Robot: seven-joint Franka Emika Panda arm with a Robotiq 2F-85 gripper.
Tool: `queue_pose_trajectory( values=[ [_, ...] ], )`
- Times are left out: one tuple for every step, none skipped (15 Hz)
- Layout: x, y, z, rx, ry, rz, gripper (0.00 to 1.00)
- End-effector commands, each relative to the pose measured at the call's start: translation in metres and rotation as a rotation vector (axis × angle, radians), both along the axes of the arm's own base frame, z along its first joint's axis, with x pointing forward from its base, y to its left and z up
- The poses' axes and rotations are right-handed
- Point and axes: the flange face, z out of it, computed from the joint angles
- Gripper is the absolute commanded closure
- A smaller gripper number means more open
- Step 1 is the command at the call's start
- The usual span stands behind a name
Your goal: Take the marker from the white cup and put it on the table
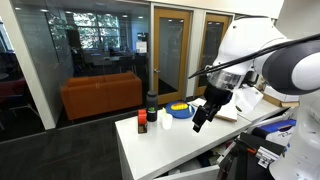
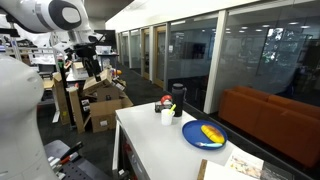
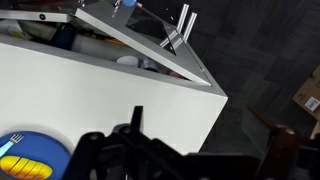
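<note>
My gripper (image 1: 200, 122) hangs right of centre; I cannot tell my jaws' spread. Only exterior views show the cup (image 2: 167, 117), mid-frame on the table (image 2: 150, 148); its marker is too small to see.

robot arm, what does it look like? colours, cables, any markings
The arm has smooth, rounded white shells with dark grey bands at the joints. A thin black cable runs along it to the gripper, which is all black. No markings can be made out.
</note>
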Motion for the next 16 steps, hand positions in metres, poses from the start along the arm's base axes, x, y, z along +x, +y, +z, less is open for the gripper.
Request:
queue_pose_trajectory(
  values=[
    [0.0, 0.0, 0.001, 0.0, 0.001, 0.0, 0.0],
    [0.0, 0.0, 0.001, 0.0, 0.001, 0.0, 0.0],
    [0.0, 0.0, 0.001, 0.0, 0.001, 0.0, 0.0],
    [0.0, 0.0, 0.001, 0.0, 0.001, 0.0, 0.0],
    [0.0, 0.0, 0.001, 0.0, 0.001, 0.0, 0.0],
    [0.0, 0.0, 0.001, 0.0, 0.001, 0.0, 0.0],
    [0.0, 0.0, 0.001, 0.0, 0.001, 0.0, 0.0],
    [0.0, 0.0, 0.001, 0.0, 0.001, 0.0, 0.0],
    [0.0, 0.0, 0.001, 0.0, 0.001, 0.0, 0.0],
    [0.004, -0.002, -0.001, 0.005, -0.007, -0.001, 0.0],
    [0.01, -0.004, -0.004, 0.004, -0.02, -0.011, 0.0],
    [0.015, -0.006, -0.008, 0.007, -0.03, -0.018, 0.0],
    [0.023, -0.008, -0.014, 0.008, -0.042, -0.038, 0.0],
    [0.031, -0.012, -0.02, 0.008, -0.06, -0.053, 0.0],
    [0.039, -0.016, -0.028, 0.008, -0.079, -0.066, 0.0],
    [0.047, -0.02, -0.035, -0.001, -0.099, -0.082, 0.0]
  ],
)
